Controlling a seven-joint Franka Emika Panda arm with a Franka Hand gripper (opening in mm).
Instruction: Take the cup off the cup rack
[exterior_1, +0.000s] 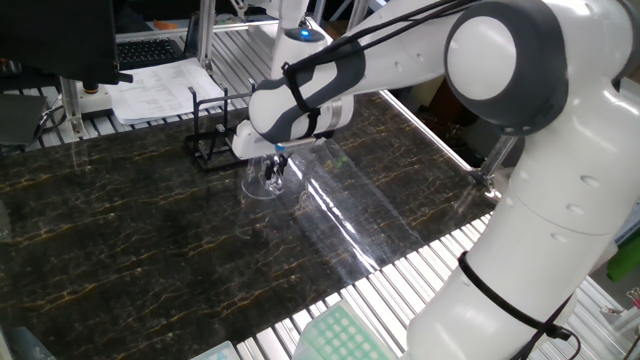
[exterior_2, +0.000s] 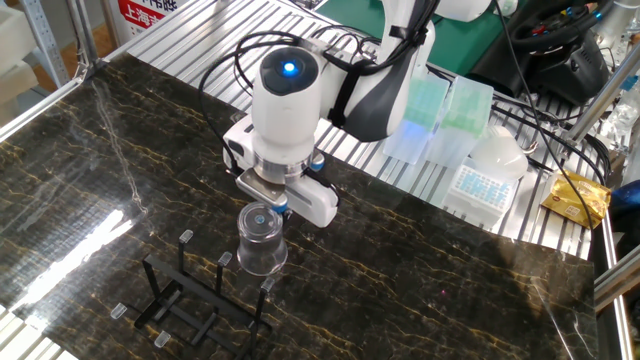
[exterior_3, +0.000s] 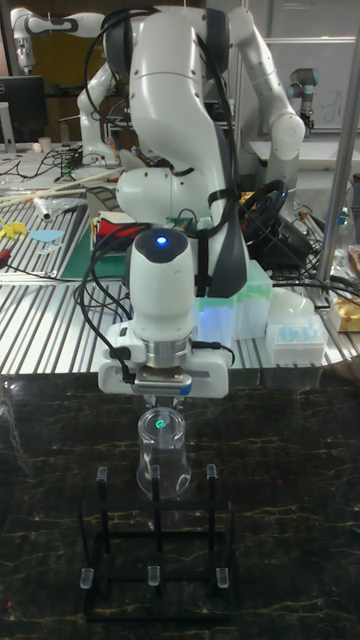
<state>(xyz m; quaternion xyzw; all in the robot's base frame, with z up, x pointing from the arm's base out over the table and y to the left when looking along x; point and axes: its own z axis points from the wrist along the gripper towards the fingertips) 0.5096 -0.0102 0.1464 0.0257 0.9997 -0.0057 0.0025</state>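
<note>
The clear glass cup (exterior_1: 264, 181) (exterior_2: 261, 243) (exterior_3: 163, 462) hangs upside down, rim downward, off the pegs and just in front of the black wire cup rack (exterior_1: 213, 142) (exterior_2: 190, 303) (exterior_3: 155, 548). My gripper (exterior_1: 277, 163) (exterior_2: 268, 207) (exterior_3: 162, 404) points straight down and is shut on the cup's side. The cup's rim is at or just above the dark marble tabletop; I cannot tell whether it touches. The rack's pegs carry nothing.
Papers and a keyboard (exterior_1: 160, 88) lie behind the rack. Pipette-tip boxes (exterior_2: 438, 112) and a white tub (exterior_2: 497, 152) sit on the slatted metal surface beyond the marble top. A green tip box (exterior_1: 340, 335) is at the near edge.
</note>
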